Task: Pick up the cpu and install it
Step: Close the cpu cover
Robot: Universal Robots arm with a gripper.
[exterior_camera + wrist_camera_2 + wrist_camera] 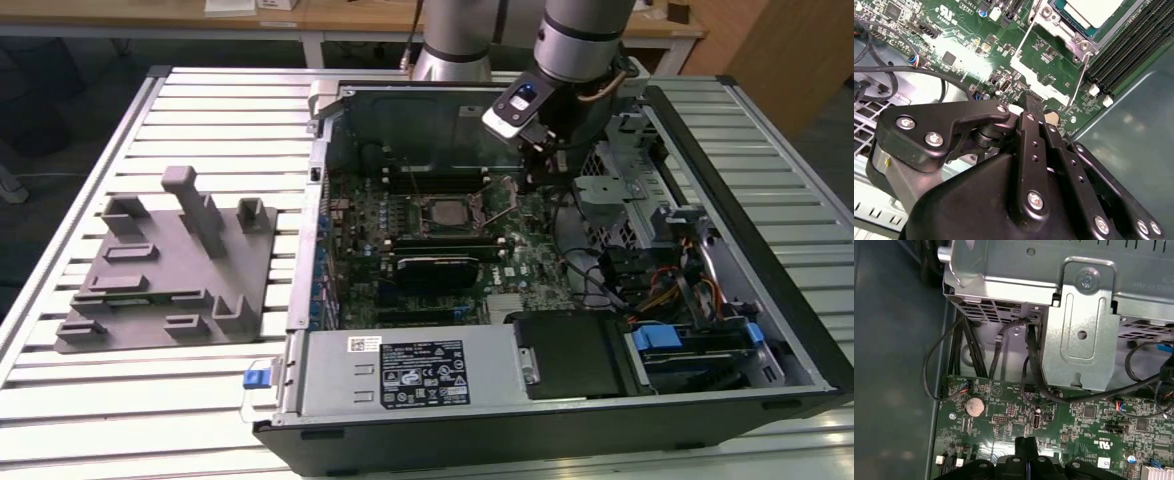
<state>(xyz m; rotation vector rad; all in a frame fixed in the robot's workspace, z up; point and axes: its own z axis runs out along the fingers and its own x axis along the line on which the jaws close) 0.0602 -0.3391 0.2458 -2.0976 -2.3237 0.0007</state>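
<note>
Inside case (400,115), over motherboard (1079,415) | gripper (1026,442) is seen closed, nothing gripped | cpu (1094,11) is seated in socket (1051,22), apart from gripper | lever (1080,75) is seen near fingertips

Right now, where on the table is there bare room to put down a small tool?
Bare slats on the table lie between the grey tray and the near edge, and between the tray and the far edge. Inside the computer case it is crowded.
</note>
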